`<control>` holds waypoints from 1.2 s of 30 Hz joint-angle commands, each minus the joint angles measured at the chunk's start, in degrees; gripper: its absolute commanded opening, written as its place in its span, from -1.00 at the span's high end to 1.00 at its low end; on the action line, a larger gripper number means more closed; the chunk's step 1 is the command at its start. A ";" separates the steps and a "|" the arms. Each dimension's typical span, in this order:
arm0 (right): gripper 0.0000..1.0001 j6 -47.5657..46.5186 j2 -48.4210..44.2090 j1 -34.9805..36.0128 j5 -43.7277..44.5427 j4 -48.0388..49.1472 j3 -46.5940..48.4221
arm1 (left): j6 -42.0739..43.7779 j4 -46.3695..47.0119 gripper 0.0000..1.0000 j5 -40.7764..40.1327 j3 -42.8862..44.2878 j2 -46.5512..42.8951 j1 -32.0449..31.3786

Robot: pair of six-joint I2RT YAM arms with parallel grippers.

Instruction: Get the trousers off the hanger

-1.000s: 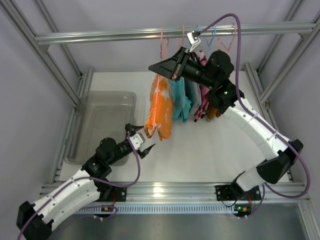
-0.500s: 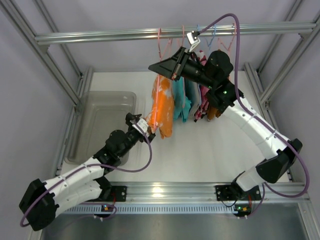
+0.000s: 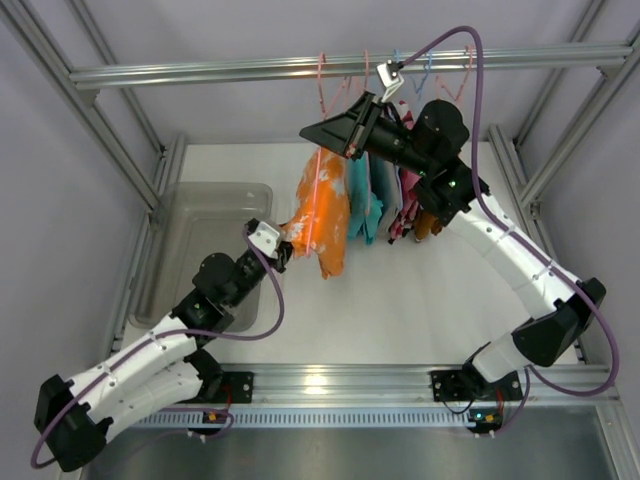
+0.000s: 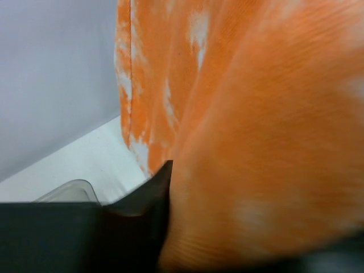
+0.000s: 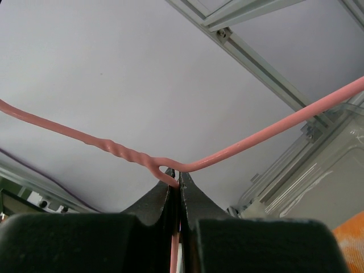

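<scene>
1. The trousers [image 3: 322, 215] hang just to the right of the clear tub [image 3: 262, 190], near its far right corner. They are draped over the salmon-pink hanger [image 3: 321, 80], whose hook sits on the overhead rail [image 3: 200, 72], above and to the right of the tub.
2. The left gripper [image 3: 283, 250] is just off the tub's right rim, at the lower left edge of the trousers. Its jaws are partly closed with a fold of orange cloth bunched between them, and that hem is drawn sideways toward the tub.
3. The right gripper [image 5: 179, 183] is higher and further right of the tub, under the rail. Its fingers are pressed together on the hanger's wire just below the twisted neck.
4. On the side of the trousers away from the tub hang a teal garment [image 3: 362, 200] and then pink ones [image 3: 408, 200]. They are packed close, and the teal one touches the orange cloth, so that side is tight.
5. A broad stretch of white table [image 3: 420, 300] shows to the right of the tub and nearer than the hanging clothes, between the two arms.
6. The tub's left wall lies along the frame's slanting post [image 3: 130, 150], and its near rim is partly covered by the left arm.
7. The tub's clear walls and floor let the table's surface show through, and a corner of it appears in the left wrist view below the cloth.
</scene>
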 commanded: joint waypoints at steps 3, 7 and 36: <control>1.00 -1.40 -4.10 -1.85 -0.35 5.66 2.04 | -2.63 -2.85 1.00 0.74 7.24 -2.95 -0.04; 1.00 -4.13 -6.12 -3.87 -1.67 5.22 -2.17 | -4.12 -10.58 1.00 -1.20 13.38 -5.94 -0.04; 1.00 -12.04 -7.88 1.49 -6.24 5.92 -22.66 | -0.27 -16.92 1.00 0.20 65.33 12.86 2.15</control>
